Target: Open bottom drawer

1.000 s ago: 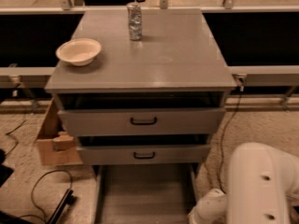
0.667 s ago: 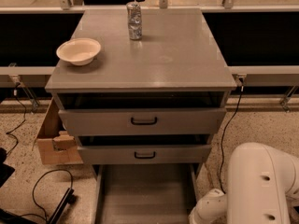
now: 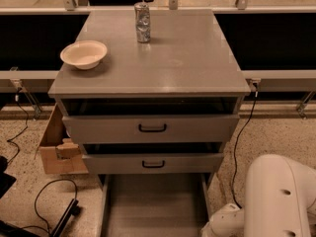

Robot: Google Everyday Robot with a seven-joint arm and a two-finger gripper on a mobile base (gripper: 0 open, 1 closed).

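The grey cabinet point(image 3: 148, 58) has three drawers. The widest drawer front point(image 3: 197, 128) and the mid-sized drawer front point(image 3: 187, 163) each carry a black loop handle and stand slightly out. Below them the bottom drawer point(image 3: 153, 206) is pulled far out. Its plain grey tray shows, and its front and handle are hidden below the picture's lower edge. My gripper is out of view. Only my white arm point(image 3: 281, 196) shows at the lower right, beside the drawer's right side.
A cream bowl point(image 3: 84, 54) and a crushed can point(image 3: 142, 22) stand on the cabinet top. An open cardboard box point(image 3: 59, 149) sits on the floor at the left. Black cables point(image 3: 49, 201) lie at the lower left, and one cable point(image 3: 242, 137) hangs at the right.
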